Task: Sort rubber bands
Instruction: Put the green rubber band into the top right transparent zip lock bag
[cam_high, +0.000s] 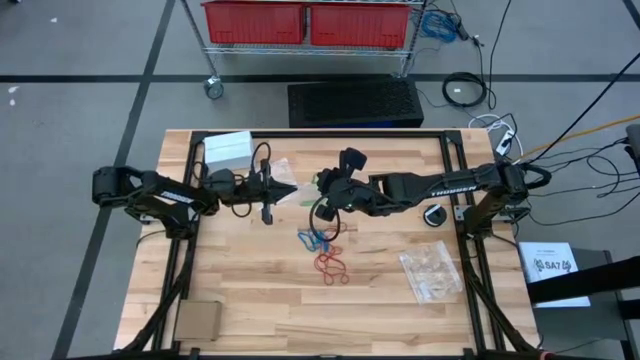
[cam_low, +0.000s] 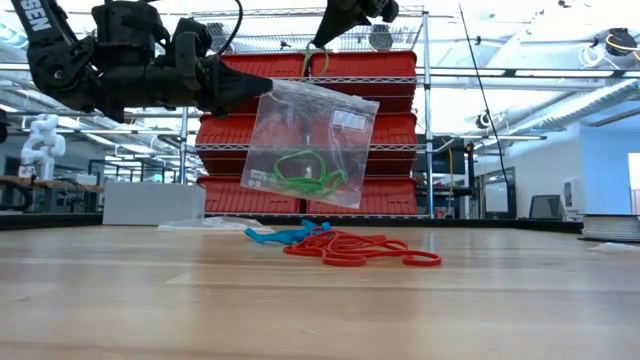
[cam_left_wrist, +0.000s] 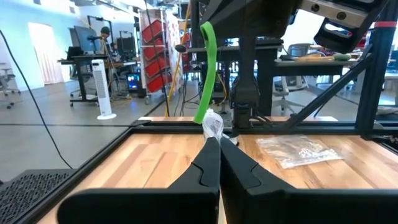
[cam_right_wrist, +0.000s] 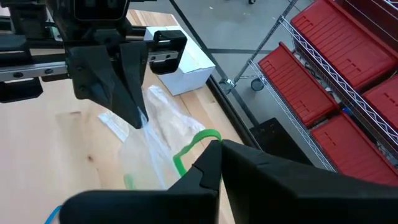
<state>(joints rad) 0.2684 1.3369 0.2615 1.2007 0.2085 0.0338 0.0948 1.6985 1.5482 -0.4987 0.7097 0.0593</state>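
Note:
My left gripper (cam_high: 288, 190) is shut on a clear plastic bag (cam_low: 310, 140) that hangs above the table with green rubber bands (cam_low: 300, 172) inside. My right gripper (cam_high: 326, 188) is shut on one green rubber band (cam_right_wrist: 194, 147) just above the bag's mouth; the band also shows in the left wrist view (cam_left_wrist: 208, 68). Blue rubber bands (cam_high: 314, 240) and red rubber bands (cam_high: 333, 266) lie in loose piles on the table below the two grippers. My left gripper pinches the bag's upper corner (cam_left_wrist: 212, 126) between its two fingertips, coming level from the table's left. The bag hangs below the fingers, clear of the table. My right gripper pinches one end of the green band's loop (cam_right_wrist: 210, 138) between its fingertips. The band hangs slack below them toward the bag.
A second clear bag (cam_high: 432, 272) lies flat on the table's right near part. A white box (cam_high: 228, 150) stands at the far left, a brown card (cam_high: 197, 320) at the near left corner, and a small black round thing (cam_high: 434, 216) at the right.

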